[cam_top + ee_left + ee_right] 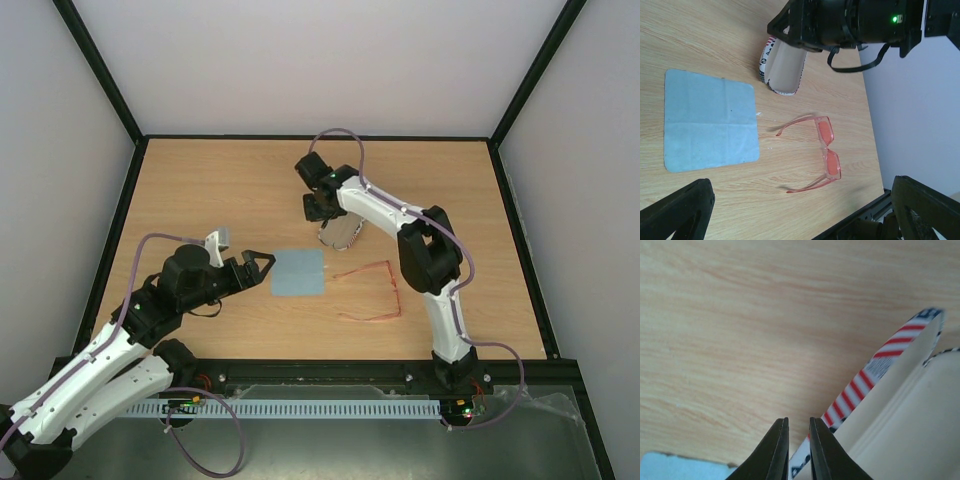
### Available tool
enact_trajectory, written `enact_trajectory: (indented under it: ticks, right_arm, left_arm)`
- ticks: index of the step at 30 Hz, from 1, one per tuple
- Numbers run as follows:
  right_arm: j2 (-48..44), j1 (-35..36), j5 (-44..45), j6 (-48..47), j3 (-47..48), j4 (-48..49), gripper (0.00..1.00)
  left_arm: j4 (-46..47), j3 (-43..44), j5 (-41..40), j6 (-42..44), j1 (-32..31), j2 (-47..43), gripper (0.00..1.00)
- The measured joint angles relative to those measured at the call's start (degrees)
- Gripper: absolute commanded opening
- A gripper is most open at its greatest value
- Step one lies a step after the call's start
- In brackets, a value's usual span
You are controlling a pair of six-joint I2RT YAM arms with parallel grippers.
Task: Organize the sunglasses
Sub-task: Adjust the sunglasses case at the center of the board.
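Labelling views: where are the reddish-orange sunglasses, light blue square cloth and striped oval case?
reddish-orange sunglasses (825,132): left wrist view, upper lens.
light blue square cloth (710,120): left wrist view, centre.
striped oval case (787,65): left wrist view, inner lining.

The left arm (100,355) and right arm (385,205) are clad in white shells with black joints. Lilac cables (345,135) are looped along both. The left pincer (252,262) and right pincer (319,209) are black.

Wooden table (700,35): sunglasses (831,165), blue cloth (710,120), open case (785,70).
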Motion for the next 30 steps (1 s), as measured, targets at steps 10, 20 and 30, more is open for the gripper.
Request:
enact_trajectory:
  ticks: [10,20,30]
  right_arm:
    - [-0.5,-5.97,-0.2,-2.1,-0.15,-0.17,0.17]
    - [-3.98,-14.05,0.15,-4.07,-10.19,1.64,0.17]
    - [-4.48,-14.32,1.53,-4.94,-13.27,3.85,0.17]
  left_arm:
    - [-0.79,0.02,-0.24,0.0,0.0,-0.11,1.0]
    - [-0.76,0.02,-0.2,-0.02,0.0,0.46,0.99]
    - [-0.76,0.04,-0.17,0.0,0.0,1.53,0.99]
